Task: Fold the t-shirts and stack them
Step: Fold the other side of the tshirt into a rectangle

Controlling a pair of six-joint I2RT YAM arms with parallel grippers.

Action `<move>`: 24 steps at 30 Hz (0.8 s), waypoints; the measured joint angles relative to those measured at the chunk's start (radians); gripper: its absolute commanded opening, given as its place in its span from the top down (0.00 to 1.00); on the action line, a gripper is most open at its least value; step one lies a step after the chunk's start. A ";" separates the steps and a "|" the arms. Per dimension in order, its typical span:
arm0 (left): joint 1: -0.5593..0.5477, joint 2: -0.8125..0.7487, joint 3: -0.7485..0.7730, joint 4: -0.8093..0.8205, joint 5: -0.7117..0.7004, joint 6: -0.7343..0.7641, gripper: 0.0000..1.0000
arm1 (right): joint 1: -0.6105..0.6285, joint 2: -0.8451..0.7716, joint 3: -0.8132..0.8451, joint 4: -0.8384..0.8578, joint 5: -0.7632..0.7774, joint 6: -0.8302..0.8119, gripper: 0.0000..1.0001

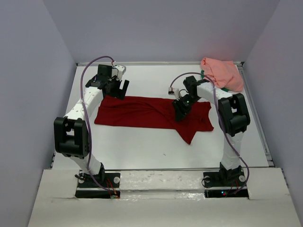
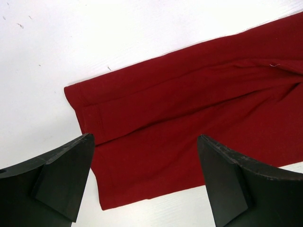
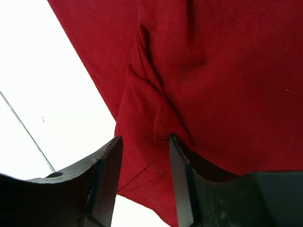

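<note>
A dark red t-shirt (image 1: 142,112) (image 2: 189,104) (image 3: 227,71) lies spread across the middle of the table, folded into a long band, with a sleeve pointing toward the near right. My left gripper (image 1: 119,90) (image 2: 144,138) hovers wide open over the shirt's far left corner, holding nothing. My right gripper (image 1: 181,109) (image 3: 145,139) is pressed down on the shirt's right part. Its jaws stand partly apart with a raised fold of red cloth between them. A salmon pink t-shirt (image 1: 222,73) lies crumpled in the far right corner, with a bit of green fabric (image 1: 203,74) peeking out beneath it.
The white table (image 1: 142,146) is bounded by grey walls on the left, back and right. A raised rail (image 1: 258,127) runs along its right edge. Both arm bases stand at the near edge.
</note>
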State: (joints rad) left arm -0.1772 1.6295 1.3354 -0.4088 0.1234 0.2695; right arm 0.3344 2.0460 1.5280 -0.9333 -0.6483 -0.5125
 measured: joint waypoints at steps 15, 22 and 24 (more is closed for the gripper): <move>-0.003 0.000 0.000 0.000 0.000 0.002 0.01 | 0.001 0.057 0.003 0.000 -0.013 -0.006 0.97; -0.007 0.000 0.000 0.000 0.000 0.002 0.01 | 0.001 0.060 0.020 -0.003 -0.010 -0.007 1.00; -0.010 0.000 0.000 0.000 0.000 0.002 0.01 | 0.001 0.060 0.031 -0.008 -0.008 -0.008 1.00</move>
State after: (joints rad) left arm -0.1875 1.6295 1.3354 -0.4091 0.1234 0.2710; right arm 0.3355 2.1063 1.5589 -0.9417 -0.6567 -0.5201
